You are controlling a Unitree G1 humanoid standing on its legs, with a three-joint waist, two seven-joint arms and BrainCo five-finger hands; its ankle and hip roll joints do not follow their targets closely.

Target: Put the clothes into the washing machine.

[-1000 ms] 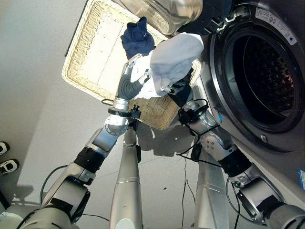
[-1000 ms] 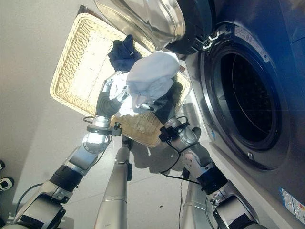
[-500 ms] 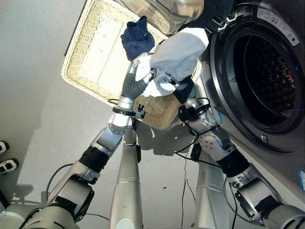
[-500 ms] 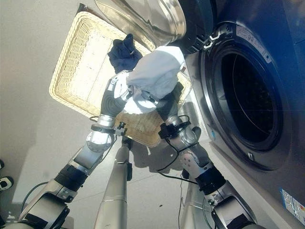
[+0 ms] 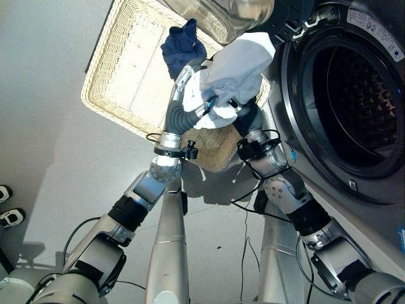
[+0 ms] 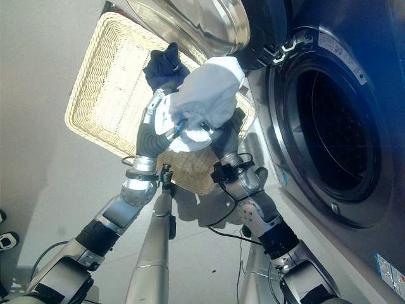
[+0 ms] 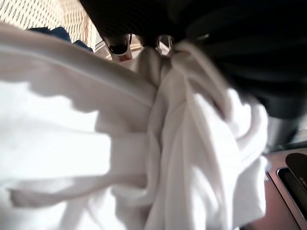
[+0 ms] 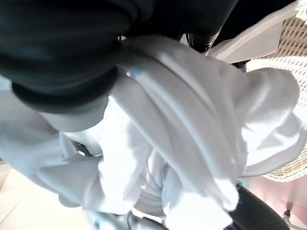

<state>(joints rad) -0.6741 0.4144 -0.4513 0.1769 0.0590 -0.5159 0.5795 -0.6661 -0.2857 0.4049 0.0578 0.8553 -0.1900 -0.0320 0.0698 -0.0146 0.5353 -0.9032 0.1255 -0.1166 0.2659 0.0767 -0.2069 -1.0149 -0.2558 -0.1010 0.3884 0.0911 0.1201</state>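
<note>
Both silver-grey arms reach upward together, the left hand and right hand pressed close, fingers hidden.

I cannot read any text here. On the dark grey front-loading washing machine, to the right of my right hand, there is a pale strip label above the round opening. A small blue sticker sits lower down. The print on both is too small for me.

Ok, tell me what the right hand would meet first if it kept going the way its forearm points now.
The right hand is wrapped in the white garment and points up toward the navy cloth in the wicker basket. The left hand or that cloth looks likeliest to be met first, not the drum opening, though depth is unclear.
</note>
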